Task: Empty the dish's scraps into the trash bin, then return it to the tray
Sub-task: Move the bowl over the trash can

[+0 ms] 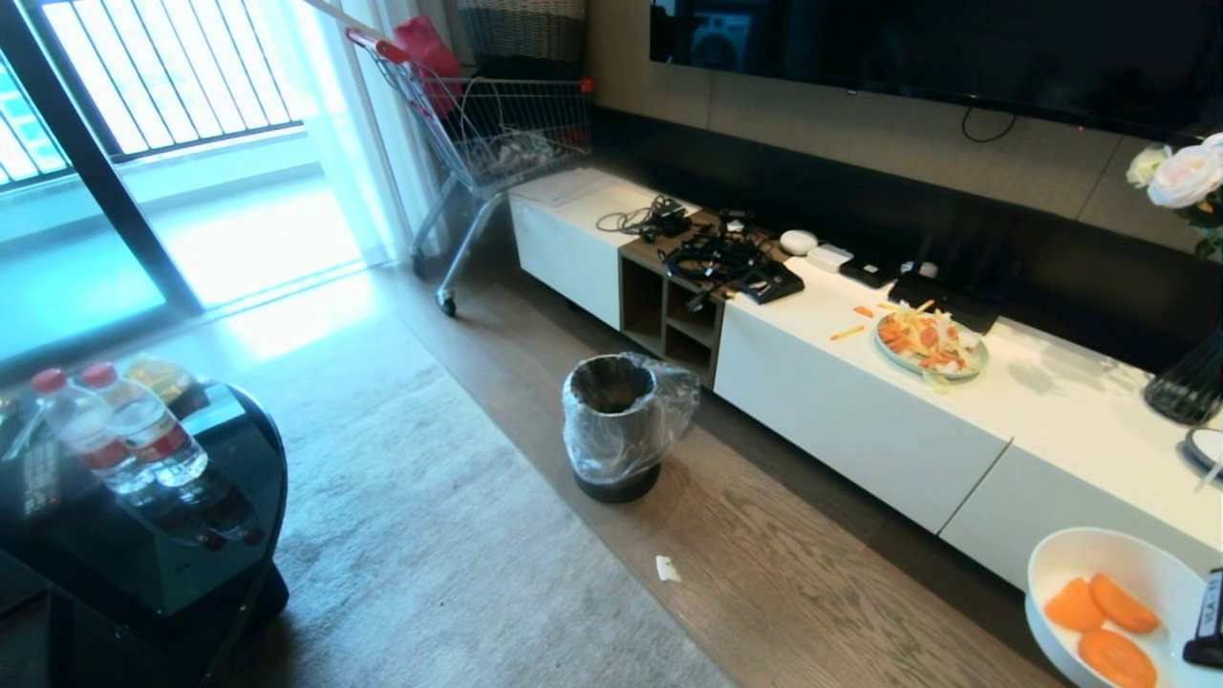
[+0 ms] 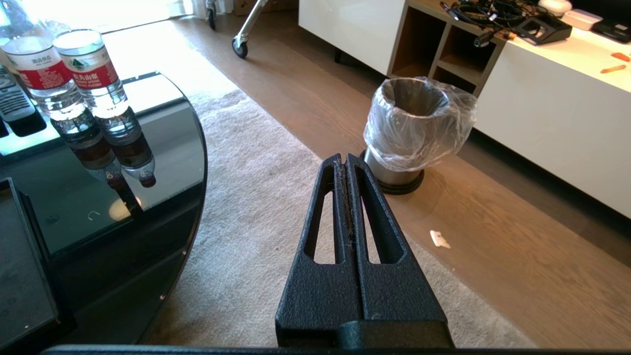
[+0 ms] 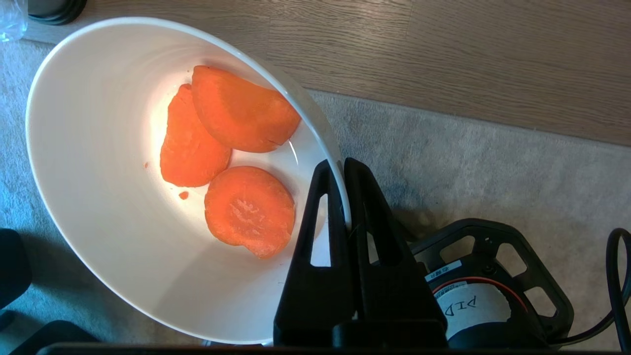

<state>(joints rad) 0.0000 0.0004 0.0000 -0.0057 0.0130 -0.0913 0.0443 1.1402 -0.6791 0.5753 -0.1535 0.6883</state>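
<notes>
The dish (image 3: 98,197), a deep white bowl, hangs over the carpet edge with my right gripper (image 3: 337,165) shut on its rim, one finger inside and one outside. Three orange carrot slices, the scraps (image 3: 231,148), lie in it. In the head view the dish (image 1: 1061,573) and scraps (image 1: 1099,621) show at the bottom right. The trash bin (image 1: 621,425) with its clear liner stands on the wood floor, well to the left of the dish and farther away. My left gripper (image 2: 343,159) is shut and empty above the carpet, short of the trash bin (image 2: 416,123). A corner of the black tray (image 2: 19,286) lies on the table.
A glossy round black table (image 1: 191,564) at the left carries two water bottles (image 1: 124,430). A long white cabinet (image 1: 860,420) runs along the right, with a plate of food (image 1: 930,341) and cables on top. A shopping cart (image 1: 497,134) stands at the back. A white scrap (image 1: 667,569) lies on the floor.
</notes>
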